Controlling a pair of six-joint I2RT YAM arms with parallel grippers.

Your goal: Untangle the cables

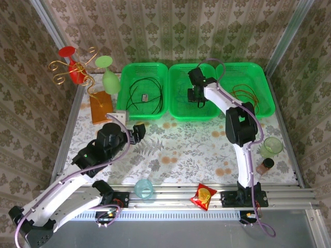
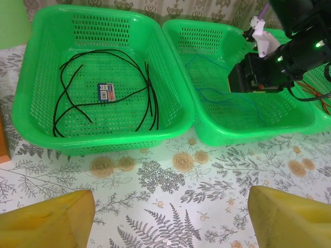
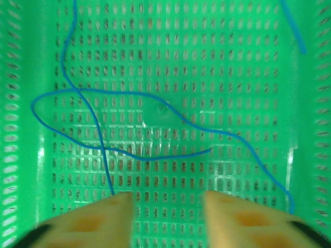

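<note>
Left wrist view: the bottom edge is cutting off the left gripper; just the tips of its yellow pads are poking into the lower corners. The right edge is clipping the right basket, leaving a sliver of red-orange cable showing. The right arm is covering the upper right corner of the middle basket. Print on the label, left of centre, is reading too small.

Right wrist view: the right gripper fingers are blurring out and running off the bottom. The blue cable is leaving by the top edge, upper left. A blurred stretch is exiting upper right. One strand is passing under the lower-left finger.

Top view: the right arm is overlapping the middle basket, and the jaw gap there is coming out too small to judge.
</note>
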